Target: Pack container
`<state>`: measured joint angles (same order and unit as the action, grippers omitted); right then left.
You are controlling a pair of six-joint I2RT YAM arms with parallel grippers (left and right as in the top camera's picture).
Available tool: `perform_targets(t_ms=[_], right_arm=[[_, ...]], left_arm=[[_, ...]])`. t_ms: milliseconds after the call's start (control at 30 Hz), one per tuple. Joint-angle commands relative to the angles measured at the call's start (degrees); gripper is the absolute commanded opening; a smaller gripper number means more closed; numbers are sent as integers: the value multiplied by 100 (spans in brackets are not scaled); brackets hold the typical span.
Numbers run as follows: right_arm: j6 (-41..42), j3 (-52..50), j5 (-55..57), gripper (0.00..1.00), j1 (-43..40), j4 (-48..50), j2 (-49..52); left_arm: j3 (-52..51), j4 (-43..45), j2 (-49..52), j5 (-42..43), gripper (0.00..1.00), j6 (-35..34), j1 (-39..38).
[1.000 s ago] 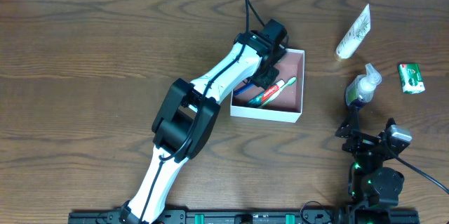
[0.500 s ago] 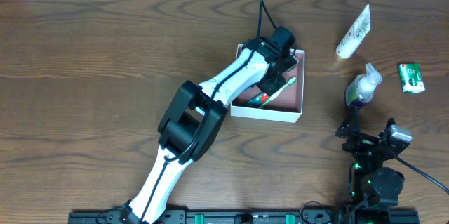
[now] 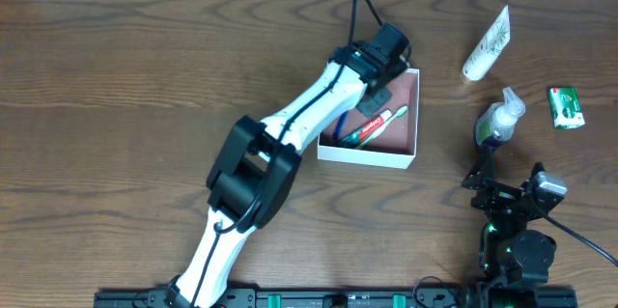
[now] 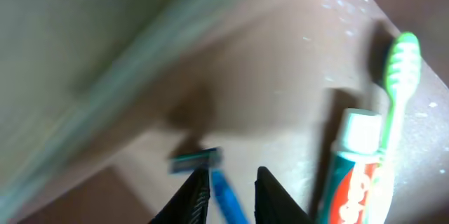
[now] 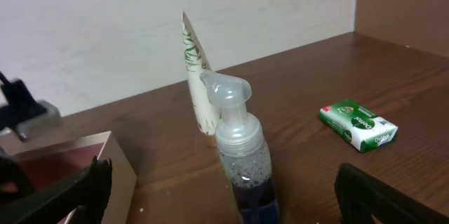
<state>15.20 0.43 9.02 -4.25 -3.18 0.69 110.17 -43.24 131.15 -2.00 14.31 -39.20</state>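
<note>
A dark wooden worktop [image 3: 116, 86] carries the container [image 3: 372, 156], white-walled and pink inside. Within the container the left end effector [image 4: 231, 178] hangs low, its fingers narrowly parted on either side of the blue razor [image 4: 203, 161] handle. Toothpaste [image 4: 354, 175] and a green toothbrush [image 4: 396, 76] lie inside too. Right of the container, the right end effector [image 5: 217, 182] stands wide, facing a pump bottle [image 5: 242, 154]

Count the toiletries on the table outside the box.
3, all right of the container: a white tube farthest back, a pump bottle in front of it, a green soap bar rightmost. The left arm may hide others.
</note>
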Motion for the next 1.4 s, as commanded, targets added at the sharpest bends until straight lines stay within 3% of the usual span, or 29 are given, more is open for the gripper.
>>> perform_targets(t_ms=[0,700,867,967,1367], right_arm=[[-90,-11,42,99,94,-22,-35],[-90,-11,39,99,94,-22,-35],[-90,-11,42,99,94,-22,-35],[-90,-11,39,99,94,-22,-35],[-90,-11,39,99,94,-22,-35]], left_arm=[[28,-11,-127,-326,24,-260,168],[-37,-96,-116,-319,25,-260,411],[-31,262,-136,-323,25,-267,433],[81,584,-212,-323,47,-485,457],[417,905,-1327,-321,48,-820,1220]])
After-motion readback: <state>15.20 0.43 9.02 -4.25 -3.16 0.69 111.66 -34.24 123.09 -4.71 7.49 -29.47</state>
